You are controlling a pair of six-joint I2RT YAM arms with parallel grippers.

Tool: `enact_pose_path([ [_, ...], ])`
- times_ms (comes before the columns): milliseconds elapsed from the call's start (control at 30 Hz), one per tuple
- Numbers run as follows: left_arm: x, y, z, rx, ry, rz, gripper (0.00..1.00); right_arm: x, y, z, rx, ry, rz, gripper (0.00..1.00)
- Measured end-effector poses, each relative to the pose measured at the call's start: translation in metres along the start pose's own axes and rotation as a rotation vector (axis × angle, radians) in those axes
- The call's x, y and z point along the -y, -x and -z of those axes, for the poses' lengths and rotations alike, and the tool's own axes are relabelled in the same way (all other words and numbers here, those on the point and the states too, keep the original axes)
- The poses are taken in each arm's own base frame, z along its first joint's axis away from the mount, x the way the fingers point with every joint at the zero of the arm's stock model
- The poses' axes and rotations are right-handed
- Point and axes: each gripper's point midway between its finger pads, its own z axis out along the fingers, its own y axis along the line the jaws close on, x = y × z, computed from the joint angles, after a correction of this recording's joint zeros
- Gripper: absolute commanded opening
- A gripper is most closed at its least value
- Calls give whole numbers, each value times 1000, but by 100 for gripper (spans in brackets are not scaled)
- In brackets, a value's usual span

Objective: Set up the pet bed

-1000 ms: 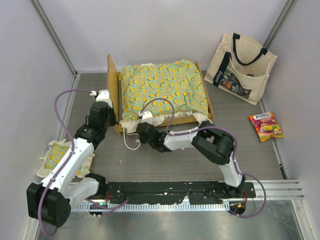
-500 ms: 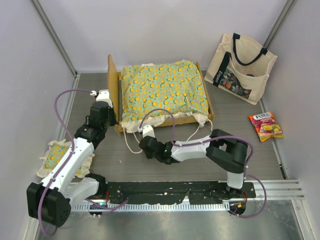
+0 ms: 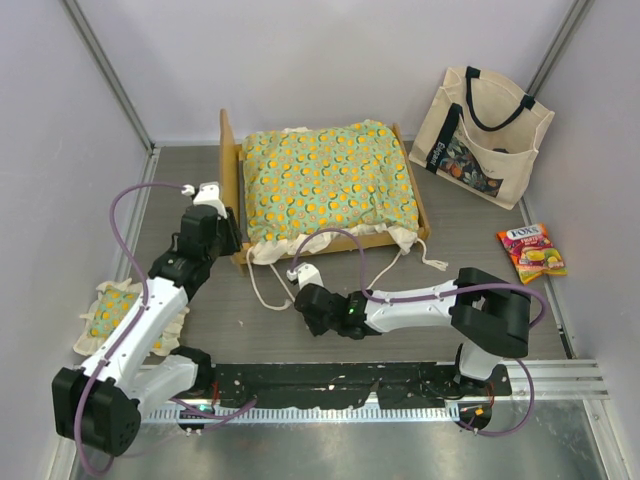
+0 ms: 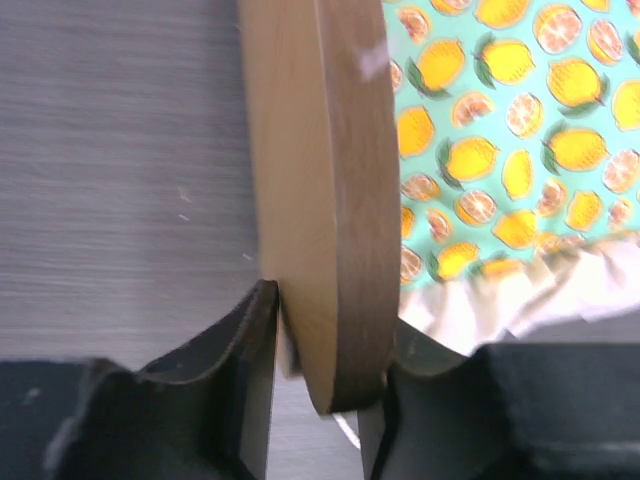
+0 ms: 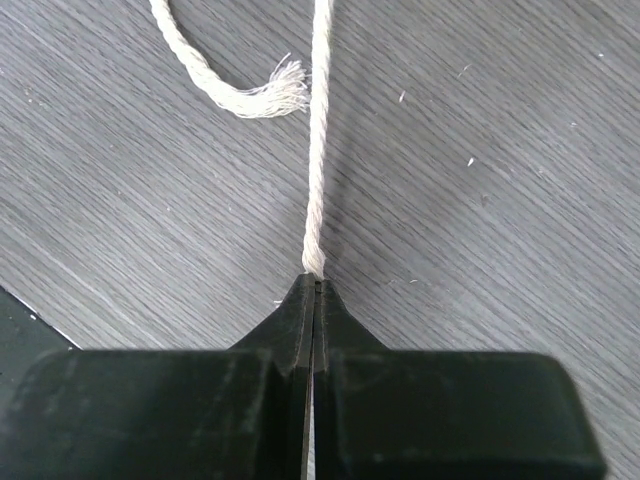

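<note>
A small light-wood pet bed (image 3: 229, 165) sits towards the far middle of the table. Its long axis runs left to right: the curved headboard stands upright at the left end and the foot points right, with the whole frame turned slightly so that its right end lies farther back. A green, orange-print mattress cushion (image 3: 330, 185) with a cream ruffle fills the frame. The surface is a grey wood-grain table top (image 3: 500, 210) closed in by pale lilac walls (image 3: 330, 60) on three sides. On it, from the left, lie a small matching ruffled pillow (image 3: 115, 310), a cream tote bag with black handles (image 3: 485, 135) leaning in the far right corner, and a bright sweet packet (image 3: 532, 252). The left claw (image 4: 330, 310) straddles the near end of the headboard, one finger close against each face; whether it presses the wood I cannot tell. The bed lies to that claw's right. The right claw (image 5: 314, 283) is in front of the bed, down at the table, with its jaws closed tight on a cream twisted tie cord (image 5: 318, 150). A second, frayed cord end (image 5: 272, 96) lies just beside it.
</note>
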Motion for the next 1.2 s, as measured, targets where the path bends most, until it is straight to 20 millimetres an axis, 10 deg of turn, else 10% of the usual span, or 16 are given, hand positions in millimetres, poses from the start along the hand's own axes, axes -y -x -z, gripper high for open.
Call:
enact_pose_path([
  [300,13,-20,26,-74,-87,65,98,-9,4,-1,-5,31,-7,1],
  [800,15,1,93,19,-150,230,100,-29,24,1,28,112,-58,1],
  [1200,45,-78,95,-140,-333,508,100,-35,34,12,94,172,-164,1],
])
